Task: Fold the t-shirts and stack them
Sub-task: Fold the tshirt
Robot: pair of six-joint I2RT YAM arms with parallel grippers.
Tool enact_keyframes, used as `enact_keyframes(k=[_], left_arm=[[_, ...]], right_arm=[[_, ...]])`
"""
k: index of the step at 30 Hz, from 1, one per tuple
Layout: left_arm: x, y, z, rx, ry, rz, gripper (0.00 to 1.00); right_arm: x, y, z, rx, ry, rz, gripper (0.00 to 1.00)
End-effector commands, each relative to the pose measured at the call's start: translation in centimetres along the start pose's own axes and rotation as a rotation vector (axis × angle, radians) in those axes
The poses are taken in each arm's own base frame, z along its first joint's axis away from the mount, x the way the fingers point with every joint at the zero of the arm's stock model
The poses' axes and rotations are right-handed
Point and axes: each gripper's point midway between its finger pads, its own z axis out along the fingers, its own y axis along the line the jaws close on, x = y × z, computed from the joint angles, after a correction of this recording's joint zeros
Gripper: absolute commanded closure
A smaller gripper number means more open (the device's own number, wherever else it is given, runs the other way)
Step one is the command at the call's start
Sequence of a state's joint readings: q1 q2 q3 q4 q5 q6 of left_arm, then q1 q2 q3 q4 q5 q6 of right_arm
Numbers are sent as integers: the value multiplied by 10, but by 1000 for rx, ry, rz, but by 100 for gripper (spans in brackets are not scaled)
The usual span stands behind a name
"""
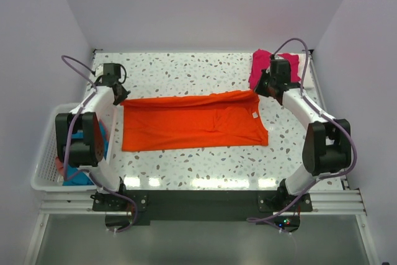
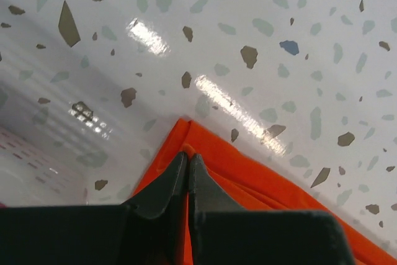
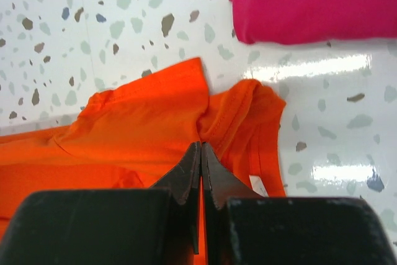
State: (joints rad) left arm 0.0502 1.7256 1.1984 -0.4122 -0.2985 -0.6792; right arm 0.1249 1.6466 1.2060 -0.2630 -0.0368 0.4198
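Pinching orange t-shirt [image 1: 192,122] ends, left fingers [image 2: 169,185], right fingers [image 3: 186,175]

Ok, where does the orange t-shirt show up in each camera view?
Top external: orange t-shirt spread flat across the middle of the picture.
Left wrist: orange t-shirt, one corner at bottom centre.
Right wrist: orange t-shirt, lower left, collar end bunched.
Shared landmark: the speckled tabletop under it in all three.
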Motion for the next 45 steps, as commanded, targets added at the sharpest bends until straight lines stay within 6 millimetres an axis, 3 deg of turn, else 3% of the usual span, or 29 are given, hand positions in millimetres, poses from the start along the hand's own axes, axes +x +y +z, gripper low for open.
enact_keyframes(k=[1, 8, 15, 16, 17, 19, 20, 21, 23, 25, 26, 27, 29, 30, 33, 35, 36, 37, 39, 42, 45], left_arm=[[-4, 8, -13, 16, -40, -41, 100], [17, 25, -25, 15, -29, -49, 100], [50, 46, -26, 1, 14, -50, 99], [50, 45, -28, 9, 16, -51, 97], [52, 44, -30, 18, 21, -53, 87], [56, 43, -35, 43, 30, -67, 68], [53, 40, -37, 62, 17, -72, 53], [50, 39, -38, 70, 9, -70, 48], [45, 35, -41, 81, -1, -66, 41], [36, 24, -43, 120, -8, -54, 40], [32, 18, -43, 145, -16, -52, 40], [28, 6, -46, 194, -14, -37, 40], [27, -6, -45, 230, -10, -15, 40], [22, -15, -47, 248, -16, 2, 41], [23, -29, -43, 258, 0, 43, 44], [35, -42, -41, 282, 33, 73, 46], [36, -46, -41, 288, 36, 79, 46], [42, -51, -40, 299, 53, 89, 47], [47, -59, -42, 318, 67, 106, 47], [58, -72, -46, 339, 84, 139, 47], [66, -80, -52, 368, 99, 168, 47]], right_arm=[[3, -4, -11, -3, -46, 35, 100], [34, -11, -26, -21, -18, 63, 100], [66, -22, -30, -15, 22, 73, 100], [70, -25, -30, -10, 29, 73, 98], [72, -26, -31, -6, 32, 68, 94], [73, -30, -35, 13, 32, 64, 74], [71, -29, -37, 11, 28, 57, 66], [69, -28, -39, 8, 22, 53, 57], [58, -23, -45, -1, -6, 40, 52], [42, -11, -48, -12, -27, 11, 50], [43, -10, -41, 5, -13, -16, 50], [27, 7, -42, -15, -37, -48, 50], [31, 7, -25, 39, 1, -93, 51], [18, 19, -23, 32, -18, -112, 53], [19, 15, 3, 88, 21, -136, 55], [2, 21, 12, 93, 5, -143, 56], [10, 17, 28, 112, 38, -150, 57], [0, 23, 31, 108, 27, -150, 57], [8, 19, 51, 129, 69, -156, 58], [4, 23, 66, 121, 75, -153, 59], [14, 23, 83, 129, 109, -157, 59]])
